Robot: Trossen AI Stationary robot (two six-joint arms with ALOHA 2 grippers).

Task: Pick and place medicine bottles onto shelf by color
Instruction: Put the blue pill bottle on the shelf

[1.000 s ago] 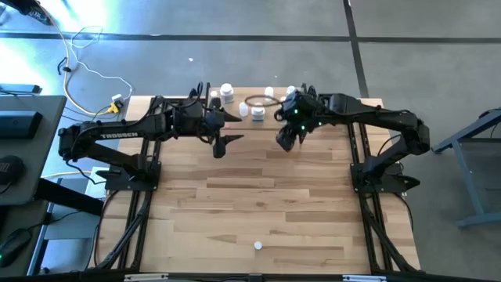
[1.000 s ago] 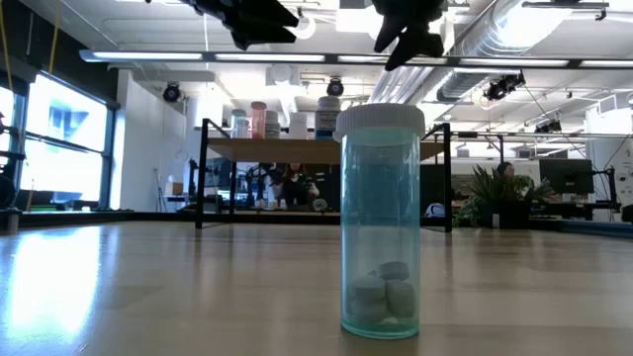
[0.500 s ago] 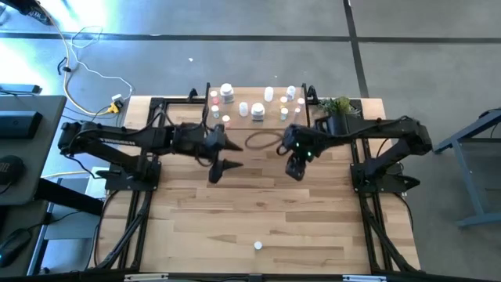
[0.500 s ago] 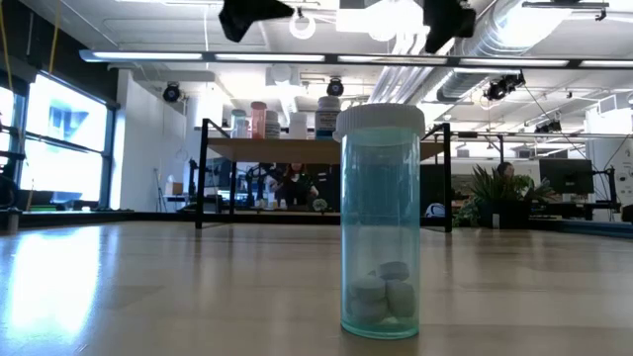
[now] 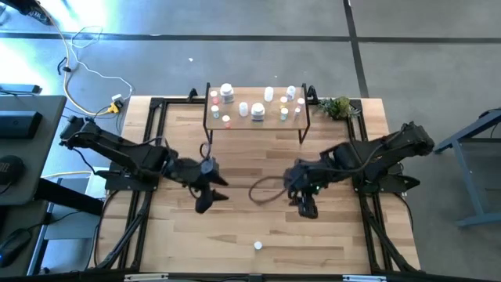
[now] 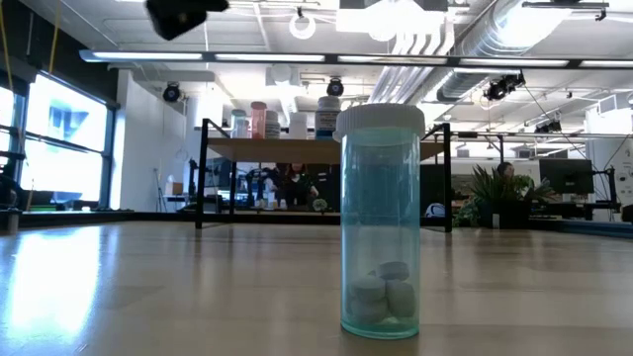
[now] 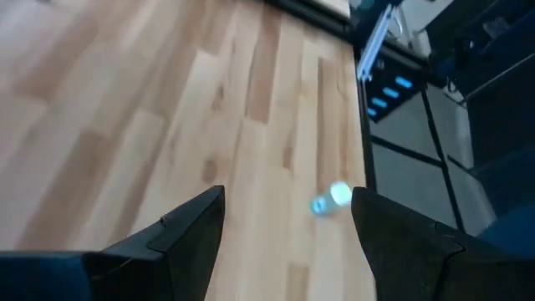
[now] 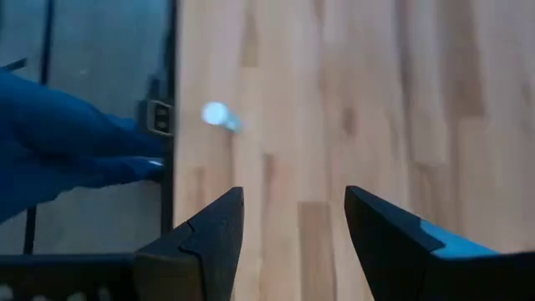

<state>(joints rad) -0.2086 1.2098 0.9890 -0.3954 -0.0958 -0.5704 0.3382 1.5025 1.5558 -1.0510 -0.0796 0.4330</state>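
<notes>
Both the left hand (image 5: 205, 197) and the right hand (image 5: 307, 205) hover wide and empty over the middle of the tabletop (image 5: 235, 223), one blue bottle (image 5: 257, 246) standing alone near its front edge, the rest on the shelf (image 5: 255, 125) at the back.

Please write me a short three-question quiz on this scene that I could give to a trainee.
1. True or false: the left gripper is shut on a bottle.
2. Where does the lone blue bottle stand? A) on the shelf B) on the tabletop near the front edge C) in the right gripper
3. Fill in: the other bottles stand on the ____.

Key: 1 false, both grippers are open and empty; 2 B; 3 shelf.
</notes>
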